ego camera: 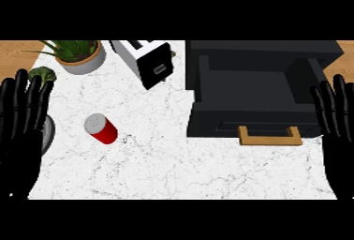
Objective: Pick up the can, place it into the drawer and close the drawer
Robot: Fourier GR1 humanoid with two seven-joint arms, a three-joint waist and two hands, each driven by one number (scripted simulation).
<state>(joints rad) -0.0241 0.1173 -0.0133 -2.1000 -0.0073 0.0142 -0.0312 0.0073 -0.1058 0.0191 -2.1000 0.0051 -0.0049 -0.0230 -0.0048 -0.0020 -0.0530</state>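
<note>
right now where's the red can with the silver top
In the head view the red can with the silver top stands on the white marble counter, left of the open dark drawer and nearest the left hand.

The counter (207, 168) looks like polished white marble with fine grey veins, and a strip of warm wood grain (21, 49) shows at the far left. The can (102, 129) has a dull silvery metal lid and a smooth red side — the drawer (252, 101) is matt dark grey, like painted metal or plastic, with a light wooden handle (270, 137). Far left, the plant pot (84, 62) looks like matt grey ceramic with a tan rim — and both hands (21, 126) (339, 122) are glossy black plastic.
</note>
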